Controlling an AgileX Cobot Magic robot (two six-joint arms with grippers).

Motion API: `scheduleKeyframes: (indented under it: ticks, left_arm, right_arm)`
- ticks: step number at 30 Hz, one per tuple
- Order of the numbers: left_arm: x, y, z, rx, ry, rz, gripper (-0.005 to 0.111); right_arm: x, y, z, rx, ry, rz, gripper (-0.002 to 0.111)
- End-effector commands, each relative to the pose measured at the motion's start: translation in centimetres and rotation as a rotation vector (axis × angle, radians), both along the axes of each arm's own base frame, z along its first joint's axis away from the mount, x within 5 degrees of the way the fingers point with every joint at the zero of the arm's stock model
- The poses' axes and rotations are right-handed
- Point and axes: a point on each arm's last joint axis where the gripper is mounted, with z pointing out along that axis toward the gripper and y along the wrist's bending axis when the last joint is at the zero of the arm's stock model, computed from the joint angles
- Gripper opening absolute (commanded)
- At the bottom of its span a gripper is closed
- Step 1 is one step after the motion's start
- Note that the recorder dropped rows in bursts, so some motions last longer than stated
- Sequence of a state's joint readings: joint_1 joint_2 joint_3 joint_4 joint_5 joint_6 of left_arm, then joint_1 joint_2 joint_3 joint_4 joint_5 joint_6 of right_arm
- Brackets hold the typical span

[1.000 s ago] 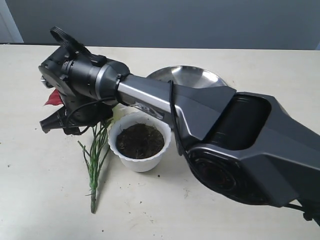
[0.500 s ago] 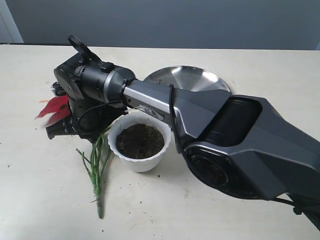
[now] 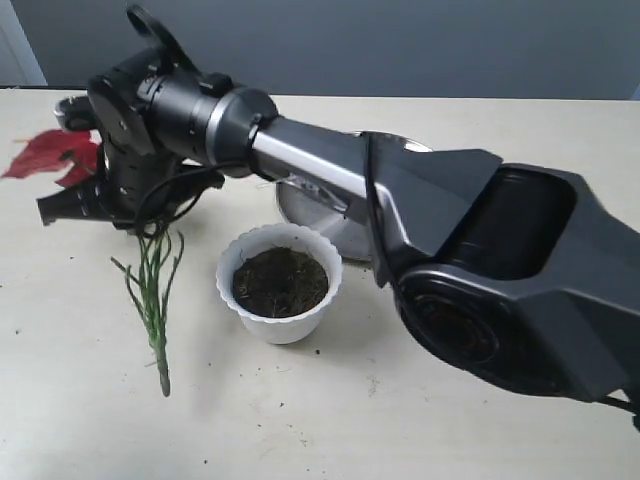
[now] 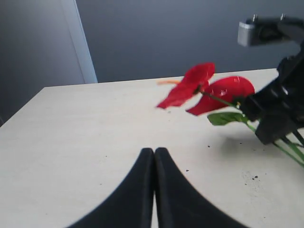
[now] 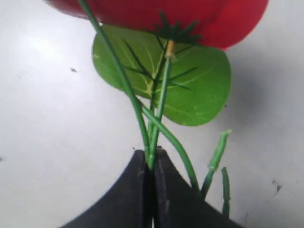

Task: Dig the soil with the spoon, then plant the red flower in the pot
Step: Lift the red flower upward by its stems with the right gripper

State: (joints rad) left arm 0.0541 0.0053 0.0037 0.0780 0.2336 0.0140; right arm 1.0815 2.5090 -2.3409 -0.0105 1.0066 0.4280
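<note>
The dark right arm bars the way over the round steel plate at 1 to 2 o'clock of the small white scalloped plastic pot. Bare tabletop lies open from 3 to 7 o'clock; thin green stems block 9 o'clock.

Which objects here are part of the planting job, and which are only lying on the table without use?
Part of the job:
- red flower, stems clamped in the right end effector
- pot
- soil inside the pot

Only lying about:
- steel plate behind the pot
- scattered crumbs on the table
</note>
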Motion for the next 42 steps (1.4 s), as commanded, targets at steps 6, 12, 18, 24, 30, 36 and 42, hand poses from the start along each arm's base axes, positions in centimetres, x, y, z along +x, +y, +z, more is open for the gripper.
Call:
scheduleKeyframes:
  ticks: [6,12,18,24,30,36,42]
  left_arm:
    - [0.0,-0.1,0.2,-0.011,-0.011,-0.007,0.0]
    - [0.0,-0.1,0.2,-0.011,-0.011,-0.007,0.0]
    - [0.0,-0.1,0.2,-0.011,-0.011,-0.007,0.0]
    - [0.0,-0.1,0.2,-0.011,-0.011,-0.007,0.0]
    - [0.0,-0.1,0.2,-0.011,-0.011,-0.007,0.0]
    - [0.0,-0.1,0.2,-0.011,-0.011,-0.007,0.0]
    - [0.0,-0.1,0.2,-0.011,-0.011,-0.007,0.0]
  right_arm:
    - [-0.1,-0.6,8.6,0.14,-0.296,0.062,-0.001]
    - [-1.7,-1.2,16.1,0.282,-0.582,0.099,-0.001]
    - [-3.8,-3.5,21.4,0.236,-0.751,0.067,-0.001]
    - [-4.3,-5.3,23.7,0.217,-0.778,0.031,-0.001]
    - [-4.6,-6.5,24.6,0.179,-0.754,0.008,-0.001]
    - [-4.6,-7.4,24.8,0.11,-0.753,-0.02,-0.001]
    - [-5.3,-9.4,27.3,0.128,-0.774,-0.023,-0.001]
